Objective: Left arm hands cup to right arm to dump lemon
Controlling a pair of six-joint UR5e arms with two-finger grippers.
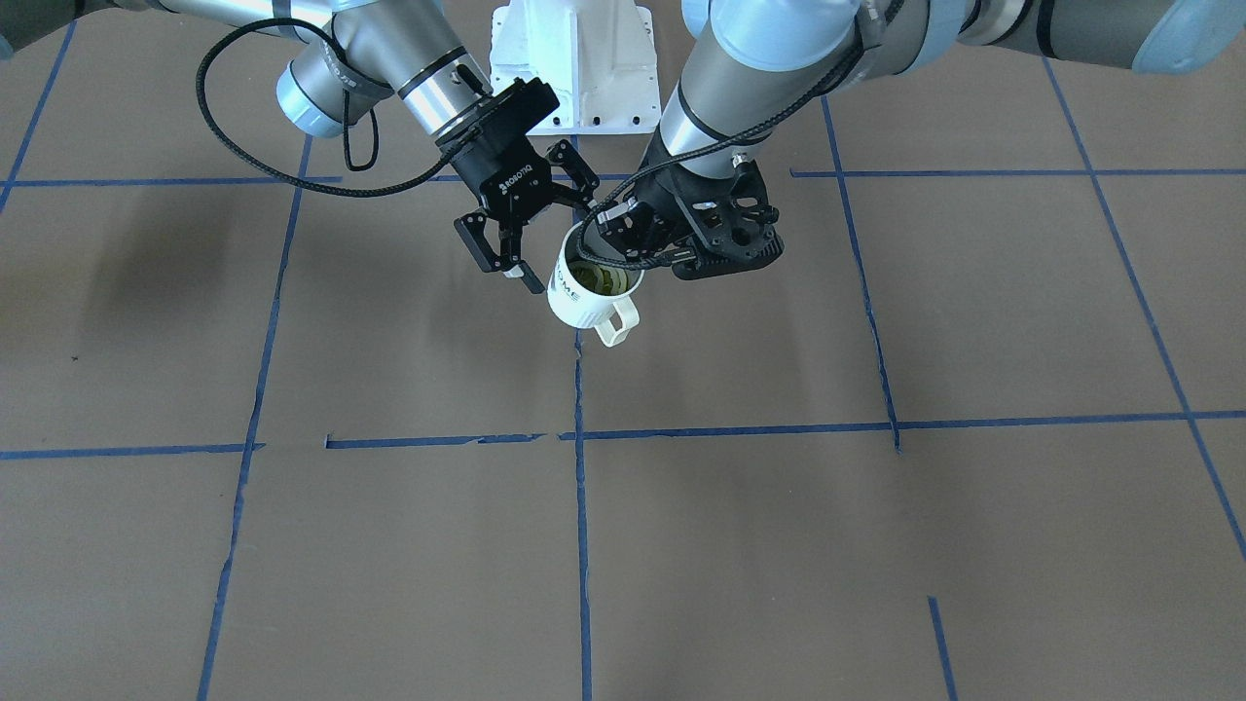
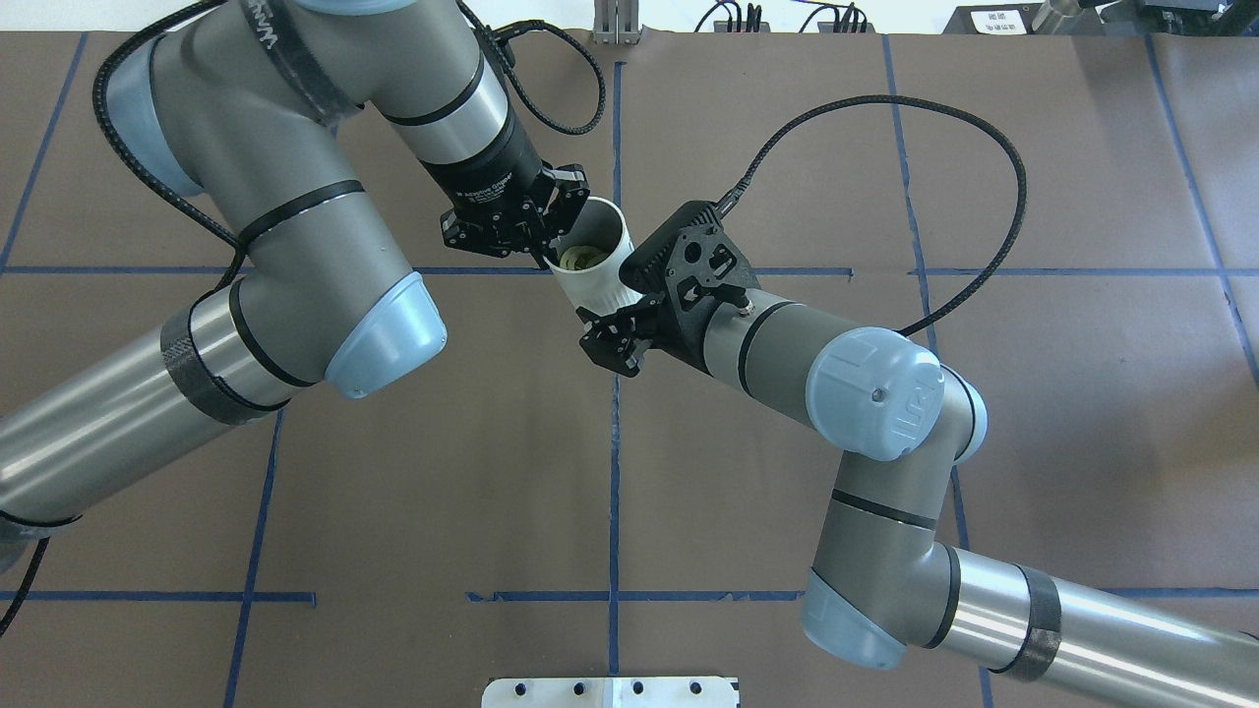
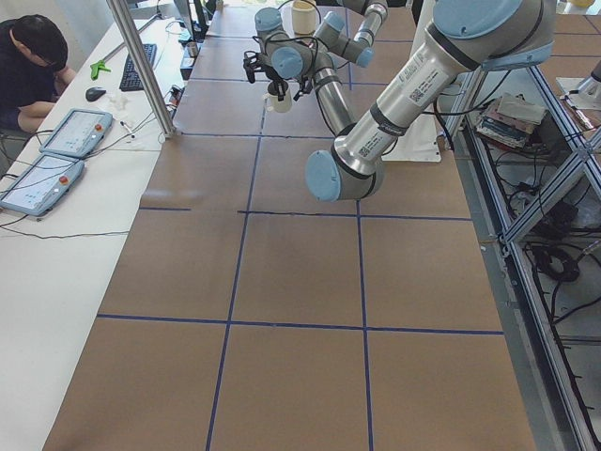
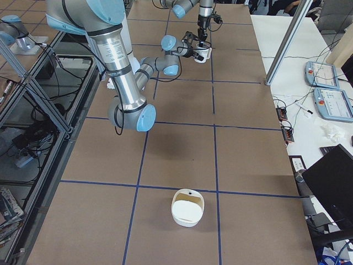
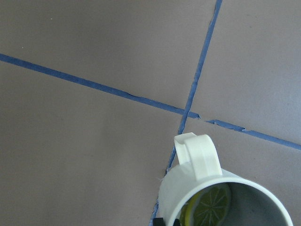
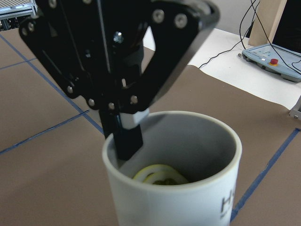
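The white "HOME" cup (image 1: 584,297) hangs tilted above the table, handle toward the operators' side. Yellow-green lemon slices (image 1: 599,277) lie inside; they also show in the left wrist view (image 5: 211,207) and the right wrist view (image 6: 160,175). My left gripper (image 1: 623,234) is shut on the cup's rim (image 2: 588,258), one finger inside the mouth. My right gripper (image 1: 562,245), lettered ROBOTIQ, is open with its fingers either side of the cup's wall near the base; I cannot tell whether they touch. The cup (image 6: 188,188) fills the lower middle of the right wrist view.
A white bowl-like container (image 4: 187,207) stands on the table toward the robot's right end. The white robot base plate (image 1: 574,68) is behind the grippers. An operator (image 3: 33,56) sits at a side desk with tablets (image 3: 75,132). Blue tape lines (image 1: 580,545) cross the brown table.
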